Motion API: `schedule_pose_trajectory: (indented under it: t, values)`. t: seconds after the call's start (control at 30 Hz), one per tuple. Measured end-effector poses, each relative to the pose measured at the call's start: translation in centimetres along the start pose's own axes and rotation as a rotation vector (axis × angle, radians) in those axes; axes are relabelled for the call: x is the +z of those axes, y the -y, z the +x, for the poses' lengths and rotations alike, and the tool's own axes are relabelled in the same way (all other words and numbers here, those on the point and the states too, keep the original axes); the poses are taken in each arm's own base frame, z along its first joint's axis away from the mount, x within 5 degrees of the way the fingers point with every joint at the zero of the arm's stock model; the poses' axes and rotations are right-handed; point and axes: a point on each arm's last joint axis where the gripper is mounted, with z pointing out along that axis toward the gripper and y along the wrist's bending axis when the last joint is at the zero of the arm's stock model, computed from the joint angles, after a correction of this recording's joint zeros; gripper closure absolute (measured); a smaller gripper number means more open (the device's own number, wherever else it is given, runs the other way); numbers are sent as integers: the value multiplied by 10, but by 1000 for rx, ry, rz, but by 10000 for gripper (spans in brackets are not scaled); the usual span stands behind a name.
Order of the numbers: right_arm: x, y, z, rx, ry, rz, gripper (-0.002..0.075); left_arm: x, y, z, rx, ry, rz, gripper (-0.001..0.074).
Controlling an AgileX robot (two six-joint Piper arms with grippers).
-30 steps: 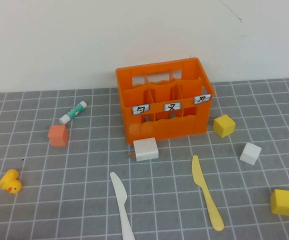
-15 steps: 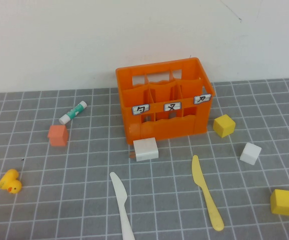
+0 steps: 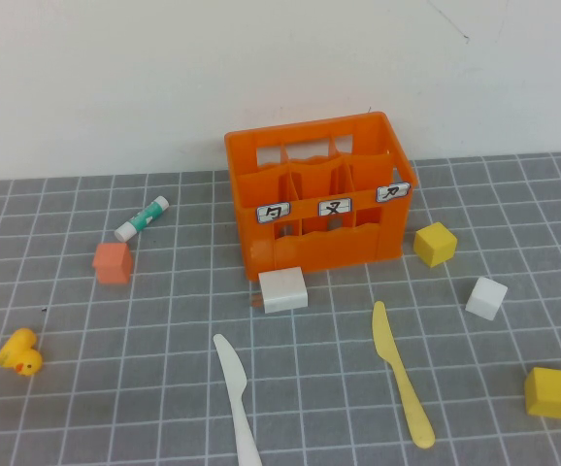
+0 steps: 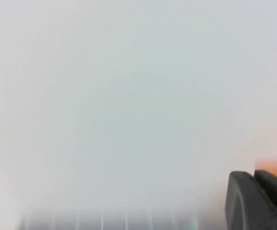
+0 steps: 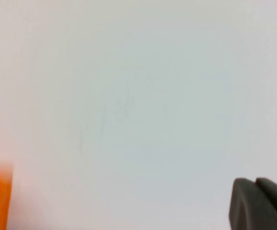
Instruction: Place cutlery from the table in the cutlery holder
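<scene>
The orange cutlery holder (image 3: 317,199) stands upright toward the far side of the grey gridded table (image 3: 86,408), close to the white wall, its three white labels facing the robot. A white block (image 3: 283,289) sits just before its near left corner, almost touching the base. A yellow cube (image 3: 435,244) lies just off its near right corner.

Both knives lie flat on the tiles, nearer the robot than the crate. The white knife (image 3: 237,398) lies left of centre, its handle running off the near edge of the high view. The pale yellow knife (image 3: 401,375) lies to its right, blade end toward the crate, handle angled toward the robot's right. Bare tiles separate the two knives, and open grid lies around each.

Farther right lie a white cube (image 3: 486,297) and a second yellow cube (image 3: 548,391), both well apart from the yellow knife. On the left side lie a white-and-green glue stick (image 3: 142,217), a small orange cube (image 3: 112,262) and a yellow rubber duck (image 3: 20,352), all well clear of the white knife.

Neither arm shows in the high view. The left gripper (image 4: 259,201) appears only in its own wrist view, facing the wall, with its dark fingers pressed together and nothing between them. The right gripper (image 5: 260,203) likewise faces the wall, its fingers pressed together on nothing, with an orange edge of the crate at the border of that view.
</scene>
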Motion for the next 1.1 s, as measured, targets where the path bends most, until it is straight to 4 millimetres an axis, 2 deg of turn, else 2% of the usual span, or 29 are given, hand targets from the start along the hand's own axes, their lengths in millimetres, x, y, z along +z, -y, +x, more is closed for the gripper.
schedule_pose_trajectory:
  t: [0.23, 0.43, 0.53, 0.73, 0.83, 0.93, 1.1]
  values:
    - [-8, 4, -37, 85, 422, 27, 729, -7, 3, -35, 0, 398, 34, 736]
    - [-11, 6, -43, 180, 498, 27, 729, -11, 4, -44, -30, 502, 51, 736]
    - [-8, 8, -48, 193, 452, 25, 729, -9, 5, -55, -33, 449, 48, 736]
    - [-8, 17, -97, 192, 310, 27, 729, -18, 14, -116, -26, 330, 45, 736]
    - [-12, 22, -118, 176, 219, 33, 729, -22, 17, -134, -23, 196, 35, 736]
    - [-14, 26, -133, 170, 125, 39, 729, -17, 17, -134, -21, 33, 19, 736]
    - [1, 26, -125, 135, -191, 22, 729, -8, 15, -115, -20, -159, -1, 736]
